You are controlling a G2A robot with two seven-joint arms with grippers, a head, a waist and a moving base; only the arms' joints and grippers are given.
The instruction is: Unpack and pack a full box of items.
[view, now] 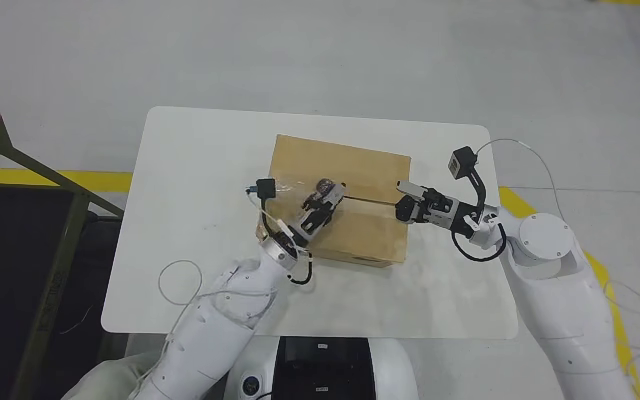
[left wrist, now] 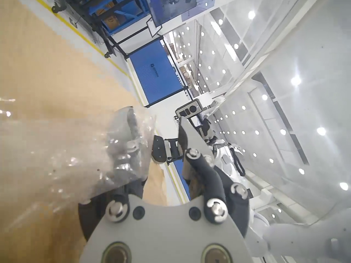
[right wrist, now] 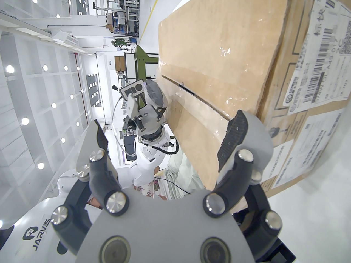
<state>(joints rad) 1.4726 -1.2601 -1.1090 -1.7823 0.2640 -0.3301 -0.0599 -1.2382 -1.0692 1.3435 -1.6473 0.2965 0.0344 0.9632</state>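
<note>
The left pincer (view: 322,205) is hanging over the top of the box (view: 340,165), near the middle, with its jaws standing apart. A strip of clear tape (left wrist: 120,149) is lying over one of its fingers and covering that tip. The other finger (left wrist: 186,138) is showing bare, with a gap between it and the tape. The dark shape under the tape is the covered fingertip, showing through the crumpled plastic. The tape is hanging just above the box top, beside the seam (right wrist: 197,97) where the two flaps are meeting. Whether it is touching the cardboard I cannot tell.

The right pincer (right wrist: 167,119) is hanging at one end of the box, at the end of that seam, spread wide and holding nothing. Its ribbed pad (right wrist: 233,135) is sitting right at the top edge of the box, though I cannot tell whether it is touching. Its other finger is standing well off the box.

The flaps are lying shut. Paper labels (right wrist: 315,69) are covering the box's end wall beside the right pincer. The box is standing on a white table (view: 200,200).
</note>
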